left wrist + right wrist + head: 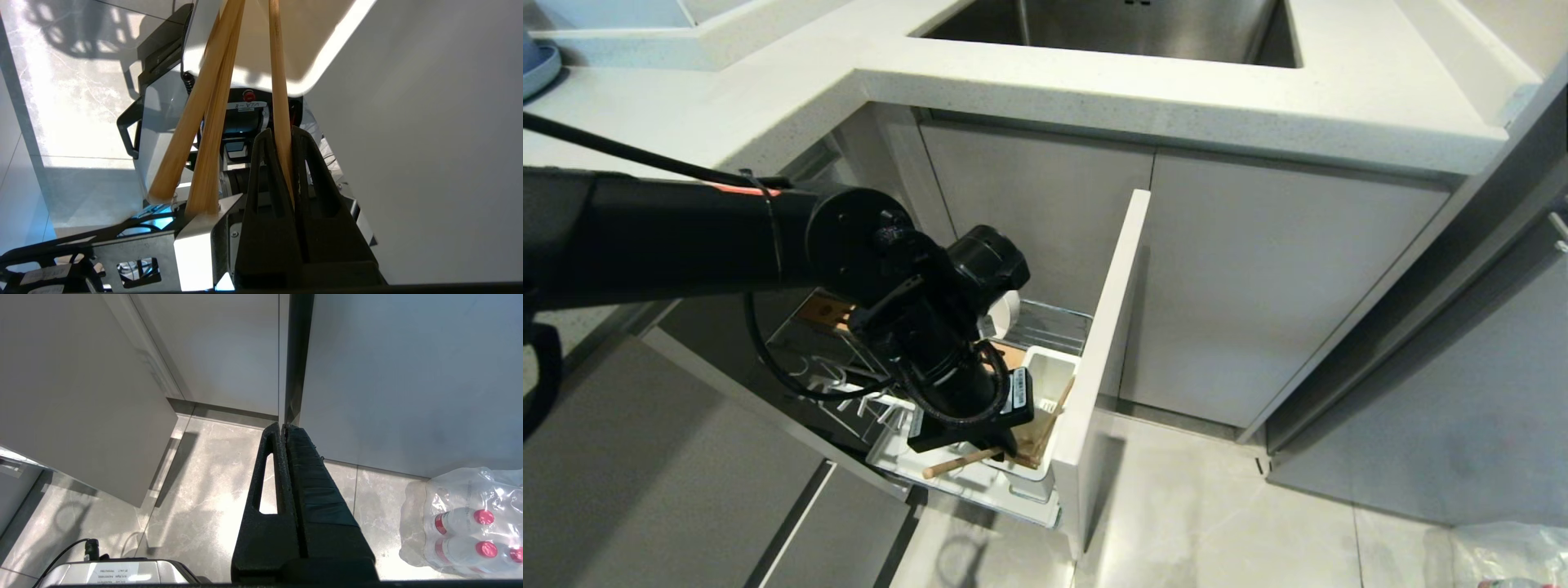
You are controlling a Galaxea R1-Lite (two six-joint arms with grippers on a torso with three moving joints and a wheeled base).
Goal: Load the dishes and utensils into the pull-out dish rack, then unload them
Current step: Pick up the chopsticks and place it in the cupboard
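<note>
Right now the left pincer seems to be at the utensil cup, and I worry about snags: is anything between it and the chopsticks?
Nothing is. The left pincer is shut on one chopstick, whose far end runs into the white cup. Two more sticks lean beside it, apart from the fingers.

My left arm (686, 237) reaches across from my left side and bends downward at the wrist (931, 327), so the left gripper (286, 134) points steeply down. Its fingers (261, 171) are pressed together on a thin stick. My right gripper (284, 426) hangs low at my right side, pointing roughly level, its fingers (302, 469) closed flat against each other, holding nothing.
</note>
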